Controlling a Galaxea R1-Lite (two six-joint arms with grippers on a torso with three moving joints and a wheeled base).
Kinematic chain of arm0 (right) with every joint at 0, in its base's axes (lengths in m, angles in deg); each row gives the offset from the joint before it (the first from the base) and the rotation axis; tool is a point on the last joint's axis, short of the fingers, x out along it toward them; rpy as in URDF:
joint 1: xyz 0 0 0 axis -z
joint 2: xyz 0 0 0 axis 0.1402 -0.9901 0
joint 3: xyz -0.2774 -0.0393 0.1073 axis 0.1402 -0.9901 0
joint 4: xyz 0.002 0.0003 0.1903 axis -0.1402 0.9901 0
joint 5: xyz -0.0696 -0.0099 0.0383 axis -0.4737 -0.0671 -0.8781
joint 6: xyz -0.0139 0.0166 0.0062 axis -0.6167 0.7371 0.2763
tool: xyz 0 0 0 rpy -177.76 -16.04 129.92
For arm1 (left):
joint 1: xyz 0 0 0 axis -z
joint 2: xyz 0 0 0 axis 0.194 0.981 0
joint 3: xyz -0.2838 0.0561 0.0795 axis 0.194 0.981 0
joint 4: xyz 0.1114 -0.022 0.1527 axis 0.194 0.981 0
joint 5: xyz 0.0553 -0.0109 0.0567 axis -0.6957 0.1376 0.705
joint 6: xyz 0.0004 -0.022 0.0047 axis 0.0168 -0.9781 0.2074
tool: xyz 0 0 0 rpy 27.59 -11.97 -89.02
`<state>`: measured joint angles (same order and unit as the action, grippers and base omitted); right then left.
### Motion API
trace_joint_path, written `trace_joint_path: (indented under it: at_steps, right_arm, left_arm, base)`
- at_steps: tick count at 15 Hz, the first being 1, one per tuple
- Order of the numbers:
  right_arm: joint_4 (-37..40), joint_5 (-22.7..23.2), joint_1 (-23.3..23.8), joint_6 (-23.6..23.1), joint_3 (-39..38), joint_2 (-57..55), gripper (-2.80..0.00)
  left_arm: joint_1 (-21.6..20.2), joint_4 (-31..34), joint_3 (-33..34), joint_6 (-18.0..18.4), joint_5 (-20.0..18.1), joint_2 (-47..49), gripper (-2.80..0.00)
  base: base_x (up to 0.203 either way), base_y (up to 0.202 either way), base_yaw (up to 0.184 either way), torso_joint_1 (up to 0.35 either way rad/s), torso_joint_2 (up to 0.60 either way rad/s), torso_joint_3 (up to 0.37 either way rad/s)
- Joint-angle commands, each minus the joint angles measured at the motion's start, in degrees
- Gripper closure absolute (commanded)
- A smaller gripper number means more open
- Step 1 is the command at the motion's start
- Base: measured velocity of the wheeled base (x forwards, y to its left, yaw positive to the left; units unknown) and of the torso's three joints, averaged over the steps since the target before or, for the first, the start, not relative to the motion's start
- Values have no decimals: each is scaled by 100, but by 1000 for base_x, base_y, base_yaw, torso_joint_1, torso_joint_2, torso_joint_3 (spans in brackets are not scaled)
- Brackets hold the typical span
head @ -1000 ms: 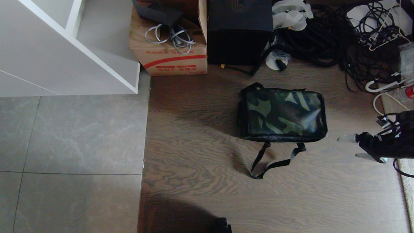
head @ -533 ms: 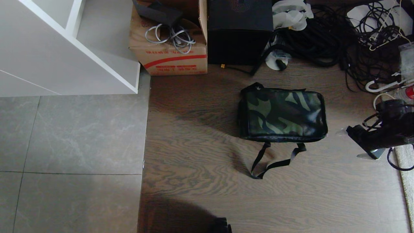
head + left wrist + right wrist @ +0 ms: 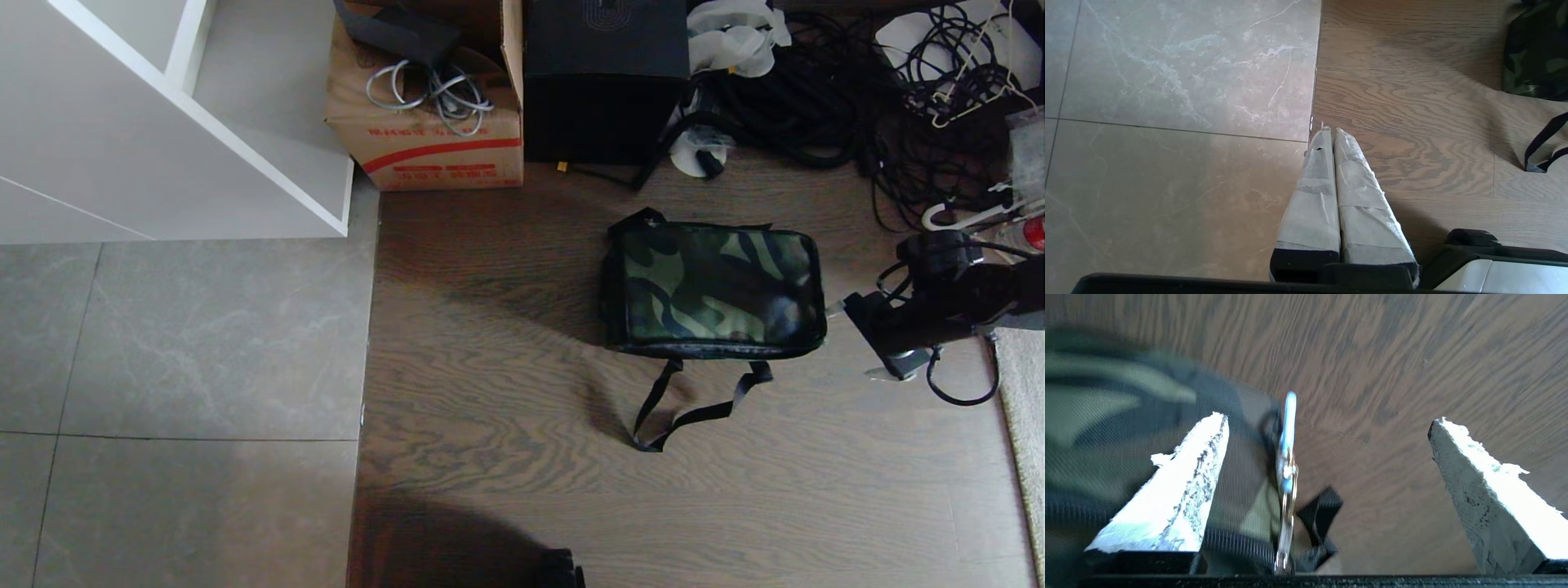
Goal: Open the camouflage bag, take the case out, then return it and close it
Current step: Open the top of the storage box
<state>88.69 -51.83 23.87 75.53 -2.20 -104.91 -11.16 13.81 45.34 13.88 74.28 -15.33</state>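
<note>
the bag (image 3: pixel 712 291) is lying closed on the wooden floor (image 3: pixel 506 457), lid up, and its black strap (image 3: pixel 690 404) is trailing in a loop over the boards on the side nearer the robot. a metal zip pull (image 3: pixel 1287 465) is seen in the right wrist view at the bag's corner, hanging between the two fingers and touched by neither. the case is not being shown in any view.

the right tool (image 3: pixel 867 341) is being held just beside the bag's right end, one finger reaching over its corner, with its fingers (image 3: pixel 1180 494) spread wide and nothing gripped.

the left tool (image 3: pixel 1331 132) is being held low over the seam where the grey tiles (image 3: pixel 1167 122) meet the wood, well apart from the bag, with its wrapped fingers pressed together on nothing.

beyond the bag, a cardboard box (image 3: pixel 424 122) with a red stripe and a black cube-shaped box (image 3: pixel 604 90) are standing side by side, and a tangle of black cables (image 3: pixel 824 98) is lying to their right. a white shelf unit (image 3: pixel 163 139) is standing over the tiles.
</note>
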Motion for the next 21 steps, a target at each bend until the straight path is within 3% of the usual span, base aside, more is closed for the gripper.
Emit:
trace_joint_path:
  at_steps: [1, 4, 9, 13, 21]
  right_arm:
    - [-64, 10, -43, 174, 48, -75, -280]
    - [-48, 122, -121, 762, 145, -156, -280]
    - [-65, 247, -127, 1015, 213, -184, -280]
    - [139, 624, -140, 1642, 266, -182, -280]
    - [286, 1042, -19, 1686, 363, 12, -280]
  left_arm:
    - [6, -3, 53, -4, 3, -2, 0]
    - [4, -3, 47, -4, 3, -2, 0]
    - [6, -3, 46, -4, 3, -2, 0]
    - [6, -3, 53, -4, 3, -2, 0]
    - [6, -3, 52, -4, 3, -2, 0]
  base:
    - [0, 0, 0, 0, 0, 0]
    - [0, 0, 0, 0, 0, 0]
    - [0, 0, 0, 0, 0, 0]
    - [0, 0, 0, 0, 0, 0]
    - [0, 0, 0, 0, 0, 0]
